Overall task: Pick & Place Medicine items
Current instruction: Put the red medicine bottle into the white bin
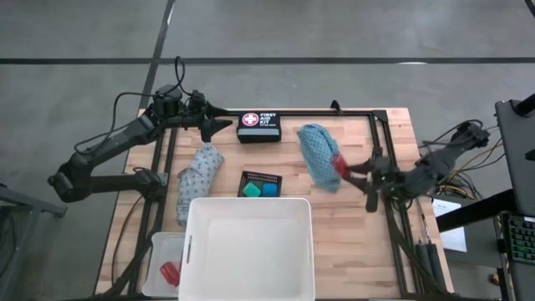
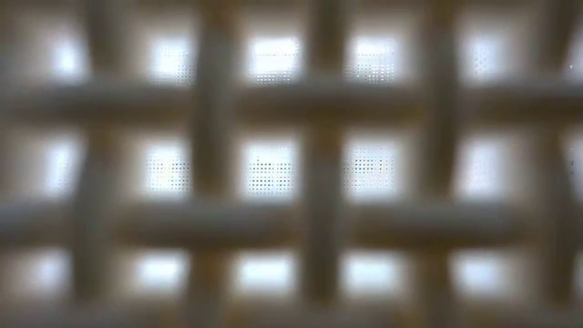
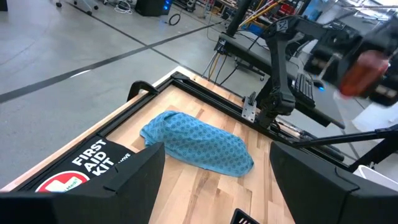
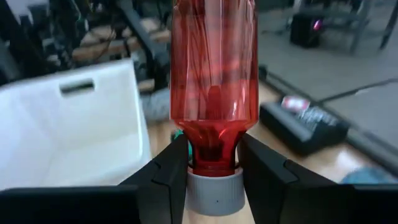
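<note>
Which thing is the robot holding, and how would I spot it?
Start at the big white plastic tub at the table's near edge, then look toward the right arm. Its right pincer is shut on a red bottle, right beside the teal cloth. Unlike the cloths and little tubs, it is see-through red with a pale cap.

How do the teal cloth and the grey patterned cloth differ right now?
The teal cloth is blue-green with a dot print and lies right of the first aid kit; the grey patterned cloth is paler, stretched longer, and lies left of the black mesh tray. Both lie crumpled on the wooden table, ungripped.
</note>
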